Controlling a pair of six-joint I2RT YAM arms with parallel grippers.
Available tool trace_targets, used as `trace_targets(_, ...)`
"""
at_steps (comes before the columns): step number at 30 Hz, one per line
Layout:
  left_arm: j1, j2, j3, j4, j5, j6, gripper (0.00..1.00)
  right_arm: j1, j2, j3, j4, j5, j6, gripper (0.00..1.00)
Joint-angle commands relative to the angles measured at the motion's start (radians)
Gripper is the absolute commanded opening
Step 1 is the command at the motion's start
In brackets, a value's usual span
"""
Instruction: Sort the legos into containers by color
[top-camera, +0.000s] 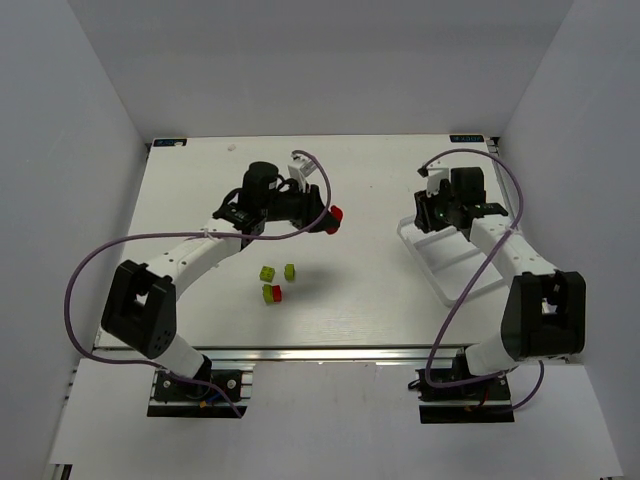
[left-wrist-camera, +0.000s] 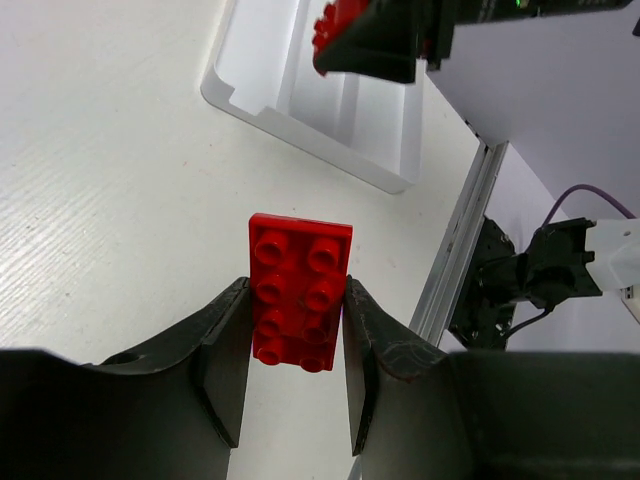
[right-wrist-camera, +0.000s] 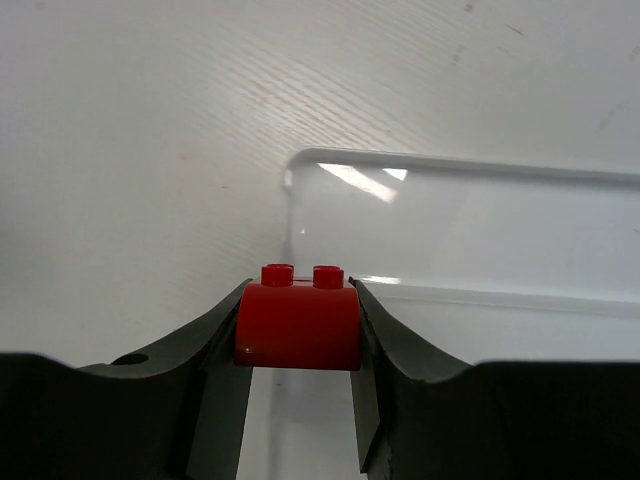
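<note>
**Red bricks in transit to the tray.** The small red brick (right-wrist-camera: 298, 318), two studs showing, hangs at the far end of the white tray (right-wrist-camera: 450, 166). It sits just inside the tray's left wall in the right wrist view, above the far compartment (top-camera: 425, 238). Whether it clears the first divider cannot be told. The right gripper (right-wrist-camera: 298, 300) is clenched on it, one finger on each side face.

The tray's long axis runs from about 11 to 5 o'clock in the top view, its three compartments side by side along it. The right arm is much the nearer.

The red two-by-four brick (left-wrist-camera: 298, 290) is clamped across its narrow width by the left gripper (left-wrist-camera: 296, 300), held clear above the table. Its long axis points toward 12 o'clock in the left wrist view. From this gripper the tray lies at 3 o'clock in the top view, well apart.

Loose bricks (top-camera: 272, 282), three lime green and one red, lie at 7 o'clock from the left gripper.
</note>
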Motion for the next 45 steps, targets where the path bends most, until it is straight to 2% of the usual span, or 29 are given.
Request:
trace_targets(1, -0.041, 0.021, 0.016, 0.015, -0.016, 0.008, 0.00, -0.009, 0.084, 0.058, 0.084, 0.186, 0.028, 0.00)
trace_targets(7, -0.085, 0.077, 0.071, 0.015, -0.071, 0.012, 0.00, -0.018, 0.241, 0.186, 0.035, 0.247, 0.057, 0.00)
trace_targets(9, -0.110, 0.103, 0.108, 0.015, -0.089, 0.011, 0.00, -0.021, 0.261, 0.216, 0.014, 0.236, 0.056, 0.15)
trace_targets(10, -0.110, 0.138, 0.124, 0.014, -0.091, 0.008, 0.00, -0.023, 0.278, 0.225, 0.001, 0.224, 0.056, 0.31)
trace_targets(12, -0.137, 0.172, 0.164, 0.047, -0.097, -0.009, 0.00, -0.029, 0.289, 0.239, -0.031, 0.207, 0.057, 0.41)
trace_targets(13, -0.137, 0.195, 0.177, 0.066, -0.099, -0.017, 0.00, -0.035, 0.290, 0.243, -0.035, 0.195, 0.060, 0.54)
trace_targets(16, -0.177, 0.281, 0.244, 0.095, -0.105, -0.047, 0.00, -0.060, 0.277, 0.248, -0.051, 0.158, 0.070, 0.71)
trace_targets(18, -0.196, 0.355, 0.316, 0.101, -0.111, -0.066, 0.00, -0.077, 0.248, 0.248, -0.068, 0.118, 0.080, 0.75)
trace_targets(20, -0.213, 0.425, 0.374, 0.127, -0.115, -0.103, 0.01, -0.110, 0.220, 0.245, -0.072, 0.089, 0.096, 0.75)
trace_targets(22, -0.237, 0.476, 0.402, 0.195, -0.115, -0.150, 0.02, -0.173, 0.154, 0.224, -0.060, 0.044, 0.145, 0.65)
trace_targets(23, -0.237, 0.523, 0.416, 0.212, -0.120, -0.167, 0.02, -0.193, 0.086, 0.205, -0.027, 0.015, 0.174, 0.54)
trace_targets(24, -0.248, 0.551, 0.454, 0.254, -0.125, -0.179, 0.03, -0.210, 0.045, 0.182, -0.002, -0.003, 0.245, 0.15)
trace_targets(25, -0.259, 0.579, 0.479, 0.268, -0.125, -0.201, 0.03, -0.269, -0.001, 0.121, 0.029, -0.028, 0.279, 0.00)
trace_targets(29, -0.279, 0.718, 0.635, 0.281, -0.145, -0.222, 0.05, -0.359, -0.221, 0.032, 0.079, -0.190, 0.349, 0.00)
trace_targets(35, -0.300, 0.893, 0.838, 0.261, -0.183, -0.239, 0.10, -0.425, -0.314, -0.077, 0.107, -0.376, 0.364, 0.00)
trace_targets(38, -0.309, 0.939, 0.884, 0.244, -0.227, -0.239, 0.22, -0.452, -0.306, -0.077, 0.084, -0.434, 0.353, 0.00)
trace_targets(40, -0.309, 0.961, 0.904, 0.246, -0.246, -0.245, 0.41, -0.465, -0.309, -0.085, 0.093, -0.464, 0.349, 0.03)
trace_targets(41, -0.318, 0.969, 0.915, 0.232, -0.261, -0.245, 0.50, -0.469, -0.312, -0.089, 0.095, -0.494, 0.344, 0.08)
trace_targets(43, -0.318, 0.982, 0.938, 0.219, -0.263, -0.249, 0.59, -0.474, -0.317, -0.096, 0.090, -0.511, 0.332, 0.12)
trace_targets(45, -0.318, 0.990, 0.961, 0.213, -0.264, -0.250, 0.67, -0.471, -0.320, -0.105, 0.087, -0.560, 0.303, 0.25)
